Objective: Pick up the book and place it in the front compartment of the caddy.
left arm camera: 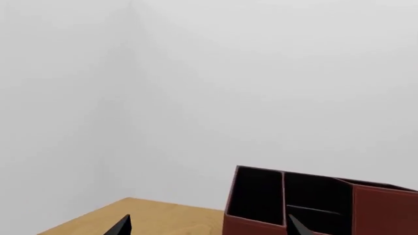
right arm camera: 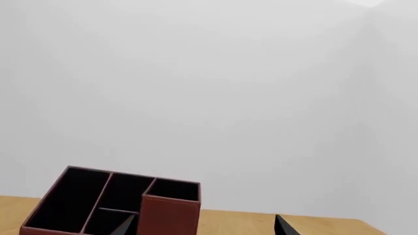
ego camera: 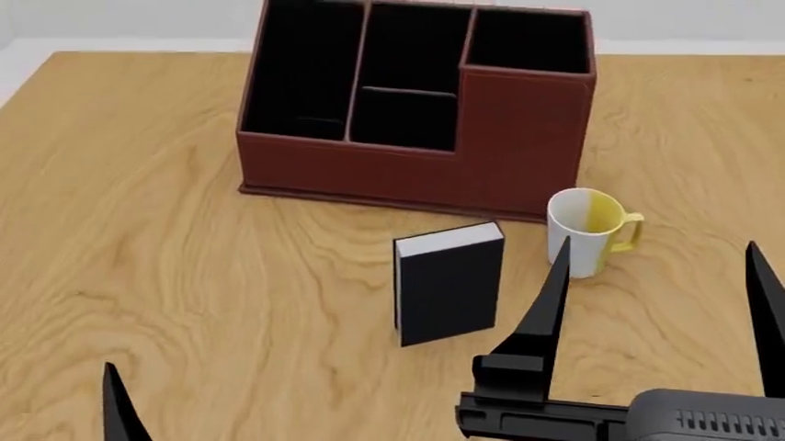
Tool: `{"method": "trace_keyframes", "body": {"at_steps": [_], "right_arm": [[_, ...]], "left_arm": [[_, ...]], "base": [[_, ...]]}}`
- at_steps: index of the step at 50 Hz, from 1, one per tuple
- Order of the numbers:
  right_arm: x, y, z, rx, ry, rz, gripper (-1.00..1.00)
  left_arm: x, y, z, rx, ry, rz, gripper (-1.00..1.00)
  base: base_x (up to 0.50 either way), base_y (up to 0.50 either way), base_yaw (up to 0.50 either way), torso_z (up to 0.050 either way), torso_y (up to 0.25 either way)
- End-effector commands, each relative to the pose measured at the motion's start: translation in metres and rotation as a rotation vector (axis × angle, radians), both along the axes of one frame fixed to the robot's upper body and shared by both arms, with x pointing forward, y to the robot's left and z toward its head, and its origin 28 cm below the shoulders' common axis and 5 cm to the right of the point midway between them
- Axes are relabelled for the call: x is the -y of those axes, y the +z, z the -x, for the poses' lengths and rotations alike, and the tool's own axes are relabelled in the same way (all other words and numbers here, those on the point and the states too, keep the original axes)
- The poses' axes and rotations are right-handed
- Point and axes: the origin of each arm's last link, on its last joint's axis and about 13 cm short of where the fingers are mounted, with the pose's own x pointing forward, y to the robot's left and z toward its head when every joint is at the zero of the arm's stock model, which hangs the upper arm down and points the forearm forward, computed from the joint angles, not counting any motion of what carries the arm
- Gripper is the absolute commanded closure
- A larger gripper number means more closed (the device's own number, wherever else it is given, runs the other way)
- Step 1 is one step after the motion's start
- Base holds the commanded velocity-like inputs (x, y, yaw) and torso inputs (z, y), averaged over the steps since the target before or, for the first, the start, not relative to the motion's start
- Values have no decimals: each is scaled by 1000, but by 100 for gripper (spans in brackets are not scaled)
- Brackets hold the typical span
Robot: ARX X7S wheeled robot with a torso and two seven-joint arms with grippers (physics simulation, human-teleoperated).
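Note:
The book (ego camera: pixel 448 283), a black hardcover with a white page edge on top, stands upright on the wooden table (ego camera: pixel 184 266) in the head view. Behind it sits the reddish-brown caddy (ego camera: pixel 405 175), black inside and split by dividers. My right gripper (ego camera: pixel 659 317) hovers open, near and to the right of the book, holding nothing. In its own view the right gripper (right arm camera: pixel 203 227) points toward the caddy (right arm camera: pixel 170 215). My left gripper (left arm camera: pixel 209 227) is open and empty, with the caddy (left arm camera: pixel 385 210) ahead; only one of its fingers (ego camera: pixel 119 409) shows at the head view's lower left.
A white-and-yellow mug (ego camera: pixel 586 230) stands just right of the book, in front of the caddy's tall right compartment (ego camera: pixel 528 41). The table's far edge meets a pale wall behind the caddy.

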Motion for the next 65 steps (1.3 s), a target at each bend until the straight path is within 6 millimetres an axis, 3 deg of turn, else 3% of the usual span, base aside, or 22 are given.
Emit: {"method": "trace_keyframes", "body": {"at_steps": [1, 46, 65], "right_arm": [[0, 1, -1, -2, -3, 0, -100], [-1, 2, -5, 0, 3, 1, -100], [-3, 1, -7, -4, 1, 4, -100]], "left_arm": [[0, 0, 0, 0, -6, 4, -100], [0, 0, 0, 4, -8, 2, -100], [0, 0, 0, 3, -9, 2, -100]], "base": [[375, 67, 0, 0, 0], [372, 14, 0, 0, 1], [370, 224, 0, 0, 1]]}}
